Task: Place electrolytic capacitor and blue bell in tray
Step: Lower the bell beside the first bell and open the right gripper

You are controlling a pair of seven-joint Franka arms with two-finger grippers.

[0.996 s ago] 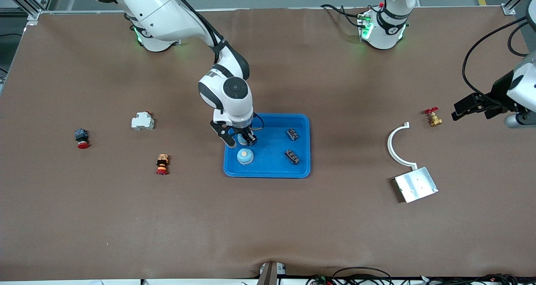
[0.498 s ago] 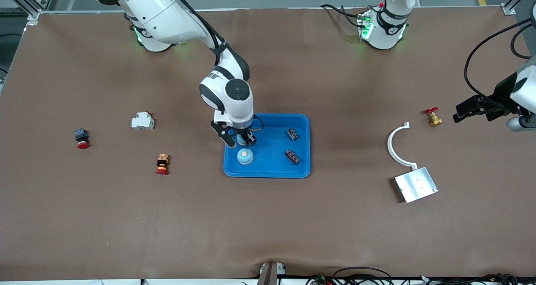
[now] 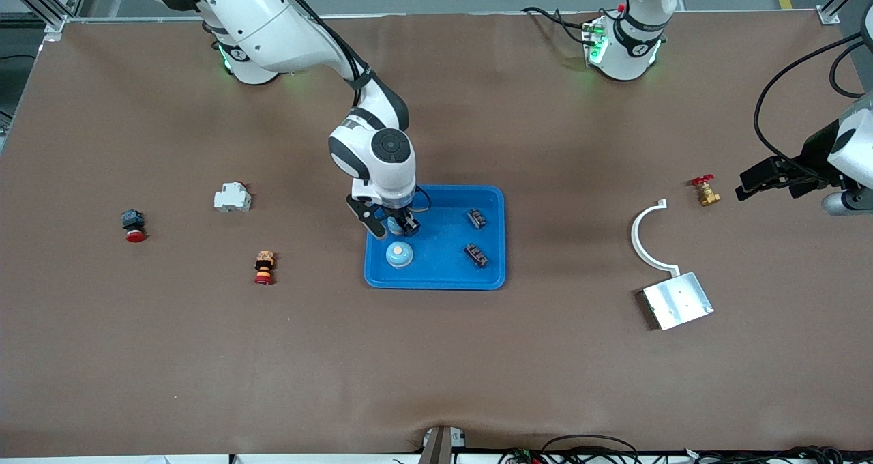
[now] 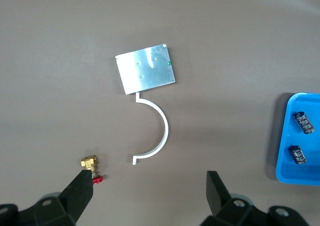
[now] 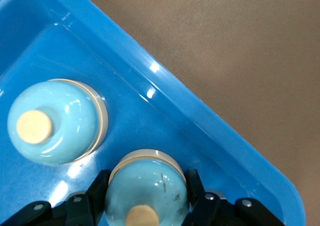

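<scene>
Right gripper (image 5: 145,206) pinches a blue bell (image 5: 147,191) low inside the tray (image 3: 494,245), beside another bell (image 5: 55,121); seat it before you let go. Left gripper (image 4: 147,196) waits, spread, over bare table.

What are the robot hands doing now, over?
Right gripper shut on blue bell in tray. Left gripper open, waiting. Nothing blocking.

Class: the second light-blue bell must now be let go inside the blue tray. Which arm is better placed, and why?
The right arm. Its end effector is shut on the light-blue domed bell over the bright-blue plastic tray. The left end effector waits open near the small brass valve.
</scene>
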